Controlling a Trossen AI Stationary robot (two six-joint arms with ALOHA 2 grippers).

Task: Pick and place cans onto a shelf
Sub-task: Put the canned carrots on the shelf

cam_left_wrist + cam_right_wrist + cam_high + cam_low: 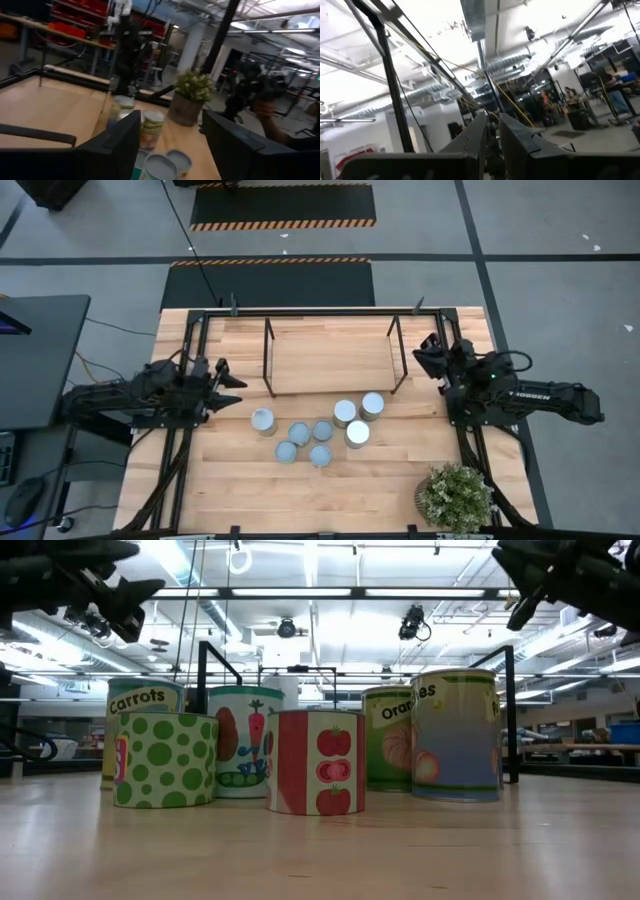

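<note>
Several cans [320,432] with round silver tops stand upright in a cluster on the wooden table, just in front of the shelf [330,355]. The low view shows their picture labels [315,775]. The shelf is a dark rod frame standing on its posts at the table's far middle. My left gripper [235,383] hovers open at the table's left, pointing toward the cans [152,127], with nothing between its fingers [171,120]. My right gripper [425,348] is shut and raised at the table's right, beside the shelf's right end, tilted up toward the ceiling [492,119].
A potted plant [455,495] stands at the table's near right corner and also shows in the left wrist view [192,97]. Black rails [190,430] run along the table's edges. Bare wood lies in front of the cans [300,500].
</note>
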